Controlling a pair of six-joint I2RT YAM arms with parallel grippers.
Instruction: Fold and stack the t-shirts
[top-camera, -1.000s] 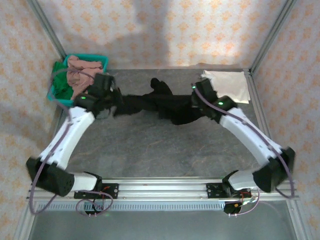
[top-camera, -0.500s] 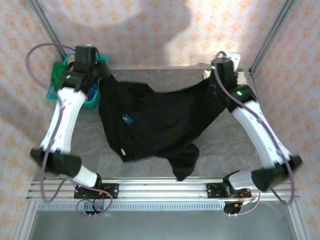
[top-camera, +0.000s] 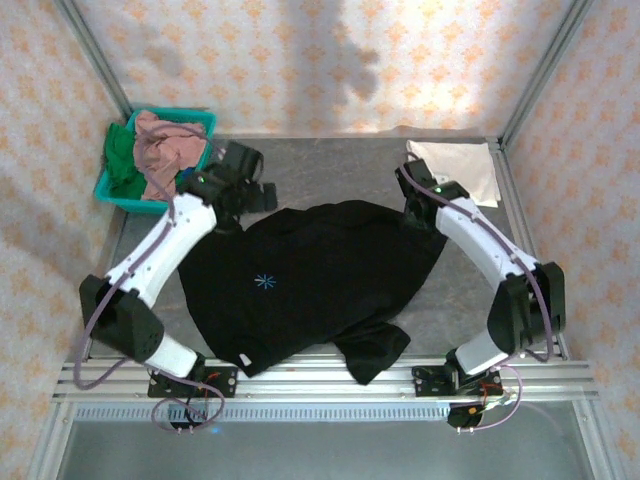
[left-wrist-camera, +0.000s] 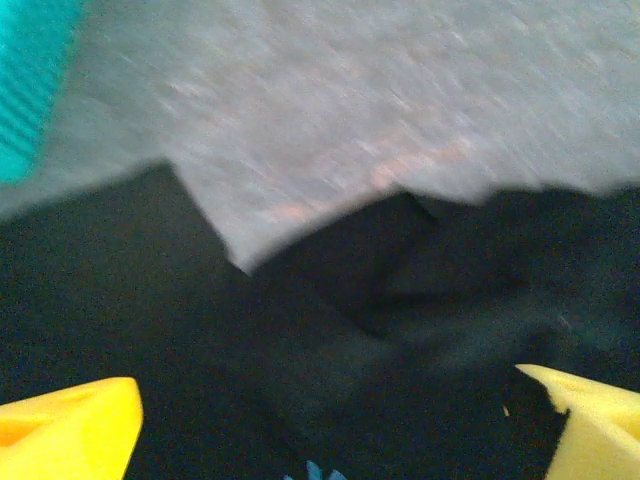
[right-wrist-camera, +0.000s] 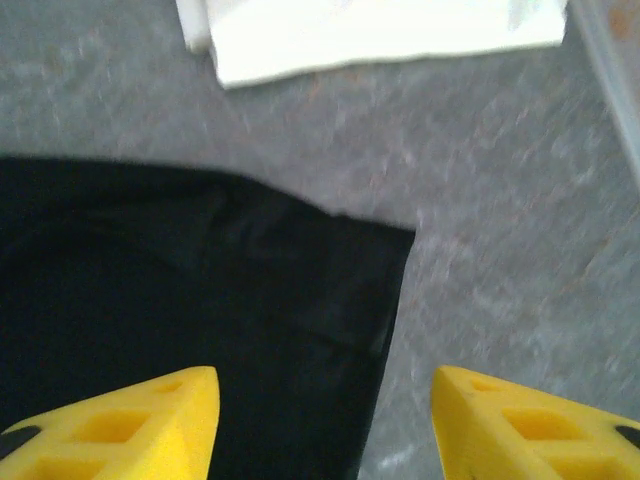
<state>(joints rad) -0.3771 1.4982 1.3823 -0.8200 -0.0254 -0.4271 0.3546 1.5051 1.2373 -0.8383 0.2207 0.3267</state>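
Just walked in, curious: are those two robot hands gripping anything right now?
Left hand: open, holding nothing, over the large black cloth t-shirt.
Right hand: open, holding nothing, over that shirt's edge.

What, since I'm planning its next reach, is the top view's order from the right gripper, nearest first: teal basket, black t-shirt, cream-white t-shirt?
From the right gripper:
1. black t-shirt, its corner right below, spread mid-table.
2. cream-white t-shirt, folded, back right corner.
3. teal basket, back left corner.
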